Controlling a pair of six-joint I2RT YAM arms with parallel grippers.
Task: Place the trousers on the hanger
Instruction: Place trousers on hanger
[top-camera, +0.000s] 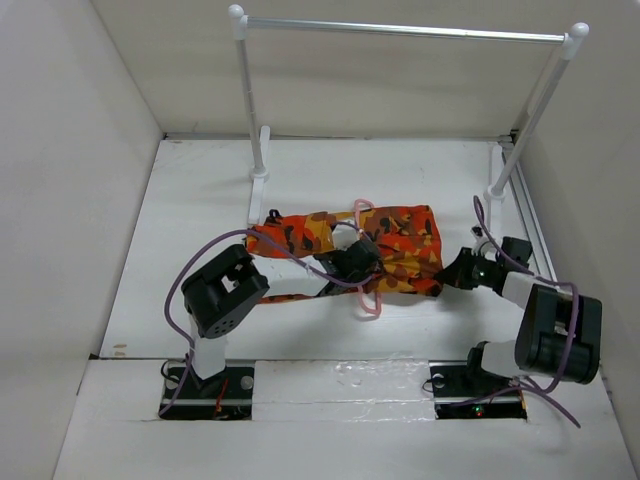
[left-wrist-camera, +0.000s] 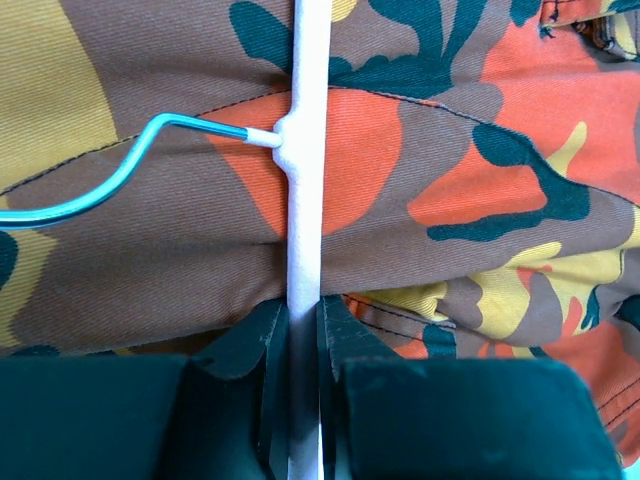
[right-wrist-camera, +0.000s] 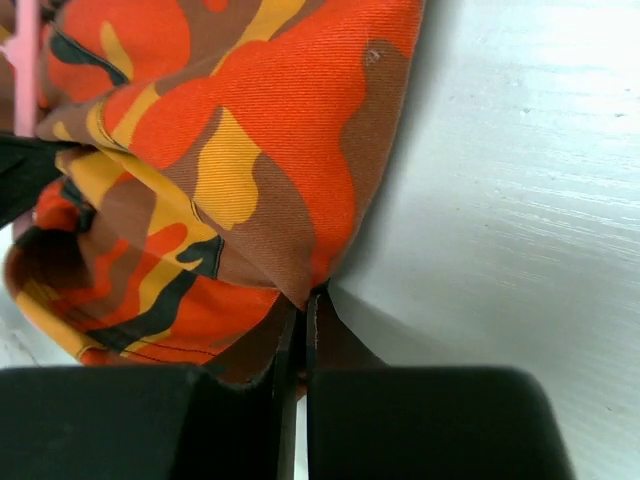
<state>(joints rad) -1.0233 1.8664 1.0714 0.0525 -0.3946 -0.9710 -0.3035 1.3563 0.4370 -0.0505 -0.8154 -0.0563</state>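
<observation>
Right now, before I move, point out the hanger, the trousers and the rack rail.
hanger (left-wrist-camera: 305, 200): left wrist view, on its pale straight bar, just below the hook joint.
trousers (right-wrist-camera: 280, 120): right wrist view, on an orange patch of cloth.
rack rail (top-camera: 400, 29): top external view, middle of the silver rail.

The top view looks down from high at the near edge over the whole surface (top-camera: 200, 200). The wrist views look past the left tool (left-wrist-camera: 295, 330) and right tool (right-wrist-camera: 300, 325), very near the trousers (top-camera: 405, 235), which all three share.
</observation>
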